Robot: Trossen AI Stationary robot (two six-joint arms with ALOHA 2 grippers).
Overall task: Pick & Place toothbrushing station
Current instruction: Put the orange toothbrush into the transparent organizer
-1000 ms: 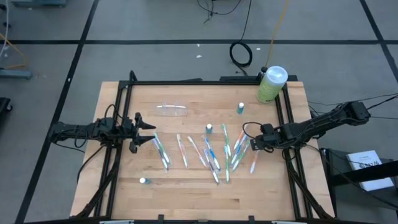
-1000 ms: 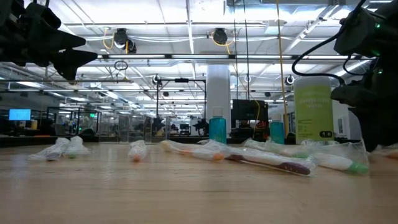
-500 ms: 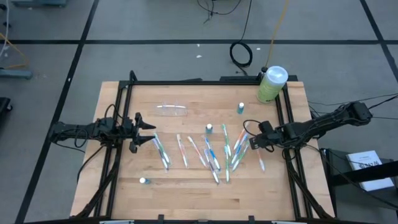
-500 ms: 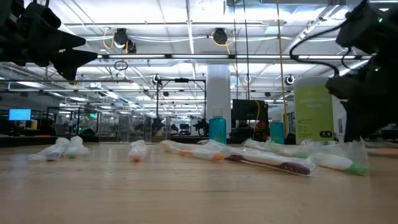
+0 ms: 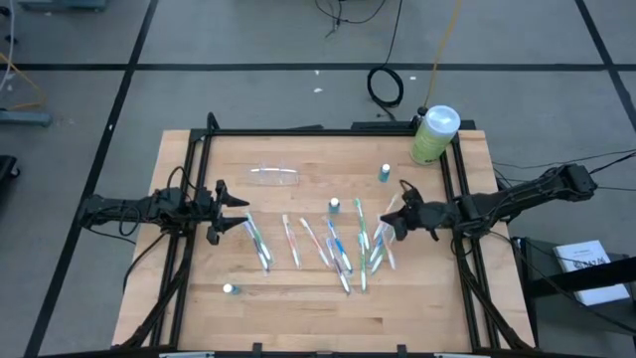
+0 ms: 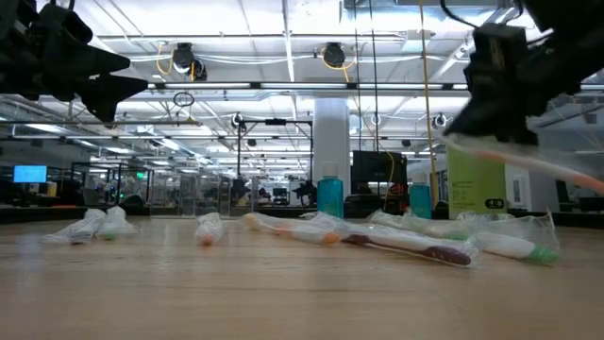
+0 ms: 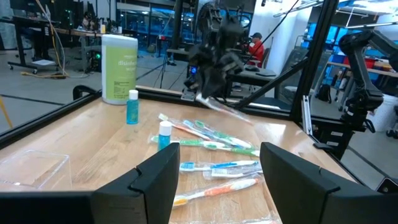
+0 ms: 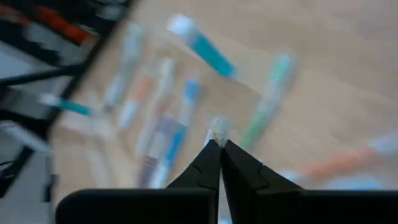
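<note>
The toothbrushing station [image 5: 274,177] — clear plastic, lying flat — rests on the wood toward the table's far-left.

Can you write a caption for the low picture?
Right gripper lifts a wrapped toothbrush above the toothbrushes scattered on the table.

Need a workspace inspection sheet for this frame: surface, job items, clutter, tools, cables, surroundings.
Surface: wooden table inside a black frame.
Job's things: clear toothbrushing station lies flat, untouched.
Clutter: wrapped toothbrushes scattered mid-table; three small blue bottles; green bottle at far right corner.
Grippers: left tool open, above the left edge; right tool shut on a wrapped toothbrush, lifted clear of the table.
Cables: black coil on the floor behind the table.
Surroundings: a person at a distant bench in the left wrist view.
</note>
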